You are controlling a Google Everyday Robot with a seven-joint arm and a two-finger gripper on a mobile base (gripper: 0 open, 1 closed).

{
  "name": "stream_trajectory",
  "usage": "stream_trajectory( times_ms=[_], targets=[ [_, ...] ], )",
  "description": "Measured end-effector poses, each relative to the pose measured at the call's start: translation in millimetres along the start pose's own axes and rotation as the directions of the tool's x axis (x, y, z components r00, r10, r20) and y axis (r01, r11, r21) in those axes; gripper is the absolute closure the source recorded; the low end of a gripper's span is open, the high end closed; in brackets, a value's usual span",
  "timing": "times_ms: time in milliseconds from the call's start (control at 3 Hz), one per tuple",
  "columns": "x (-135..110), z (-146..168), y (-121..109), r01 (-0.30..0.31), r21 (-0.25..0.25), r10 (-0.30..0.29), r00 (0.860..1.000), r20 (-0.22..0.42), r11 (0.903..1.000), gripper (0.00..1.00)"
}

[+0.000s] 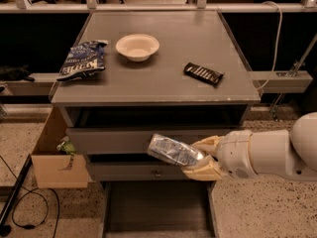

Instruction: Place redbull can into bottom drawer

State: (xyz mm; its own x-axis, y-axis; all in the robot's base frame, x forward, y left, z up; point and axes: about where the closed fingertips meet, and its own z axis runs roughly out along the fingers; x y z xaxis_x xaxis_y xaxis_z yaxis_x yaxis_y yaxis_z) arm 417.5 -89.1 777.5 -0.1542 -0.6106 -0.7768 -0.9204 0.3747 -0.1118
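Clasping redbull can [171, 150], gripper [202, 158] above bottom drawer [156, 209], Kettle chip bag [81, 59]

The only print that comes close to reading is on the blue chip bag [81, 59], which lies on the counter [163, 83] up and well to the left of the claw [202, 157]. White block letters across its face look like "KETTLE", though not with certainty. The dark candy bar [203, 74], on the counter straight above the claw, carries a strip of pale lettering too small to make out. The redbull can [173, 150], clamped between the claw's fingers [208, 144] below the counter's front edge, shows only silver-blue glare and no legible word.
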Motion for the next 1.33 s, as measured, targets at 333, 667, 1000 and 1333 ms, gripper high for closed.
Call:
stream_trajectory(
  times_ms=[333,667,1000,1333],
  targets=[
    [4,5,2,-0.013,-0.005,0.013,1.0,0.006,0.9999,1.0],
    [12,15,6,-0.045,-0.017,0.045,0.999,0.02,0.9989,1.0],
    [54,36,23,-0.136,-0.014,0.137,0.99,0.024,0.9906,1.0],
    [103,48,34,-0.196,0.007,0.196,0.981,0.013,0.9806,1.0]
  ],
)
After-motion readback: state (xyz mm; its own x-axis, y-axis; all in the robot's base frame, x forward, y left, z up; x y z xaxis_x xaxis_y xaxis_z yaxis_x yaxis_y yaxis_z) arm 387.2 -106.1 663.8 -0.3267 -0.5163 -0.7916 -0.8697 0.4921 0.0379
